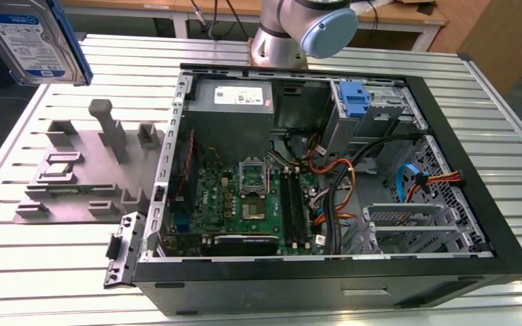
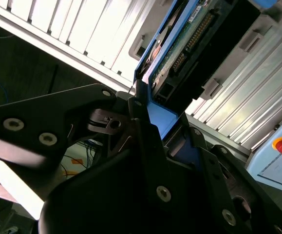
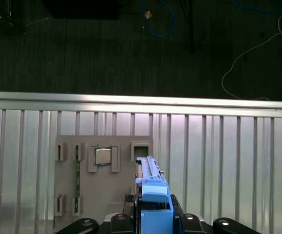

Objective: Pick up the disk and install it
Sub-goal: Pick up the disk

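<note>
The gripper (image 2: 161,116) pinches the disk (image 2: 184,39) by its blue side rail in the second wrist view, with the drive's long axis running straight out from the jaws. In the first wrist view the disk (image 3: 149,178) stands edge-on above the grey fixture tray (image 3: 106,190). In the exterior view the disk (image 1: 35,41) hangs high at the exterior view's left, well apart from the open computer case (image 1: 506,251) and its drive cage (image 1: 388,102).
</note>
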You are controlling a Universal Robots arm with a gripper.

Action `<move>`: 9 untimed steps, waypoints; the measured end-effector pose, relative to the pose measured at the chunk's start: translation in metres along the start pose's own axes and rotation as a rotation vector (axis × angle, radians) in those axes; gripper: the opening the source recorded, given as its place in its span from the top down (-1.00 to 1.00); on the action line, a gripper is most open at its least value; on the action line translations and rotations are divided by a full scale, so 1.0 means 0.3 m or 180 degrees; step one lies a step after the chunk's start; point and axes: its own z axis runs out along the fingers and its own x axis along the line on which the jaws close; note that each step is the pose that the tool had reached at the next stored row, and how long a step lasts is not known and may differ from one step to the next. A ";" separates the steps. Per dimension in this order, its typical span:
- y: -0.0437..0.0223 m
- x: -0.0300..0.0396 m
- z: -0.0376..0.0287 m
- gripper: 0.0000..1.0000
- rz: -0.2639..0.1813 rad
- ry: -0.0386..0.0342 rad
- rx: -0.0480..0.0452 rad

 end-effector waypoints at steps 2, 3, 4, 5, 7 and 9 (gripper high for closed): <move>0.000 0.000 -0.002 0.27 0.0000 0.0000 0.0000; 0.000 0.000 -0.003 0.27 0.0000 0.0000 0.0000; 0.000 0.000 -0.005 0.27 0.0000 0.0000 0.0000; 0.000 0.000 -0.007 0.27 0.0000 0.0000 -0.0001; 0.000 -0.001 -0.014 0.27 0.0000 0.0000 0.0000; 0.000 -0.001 -0.021 0.27 0.0000 0.0000 0.0000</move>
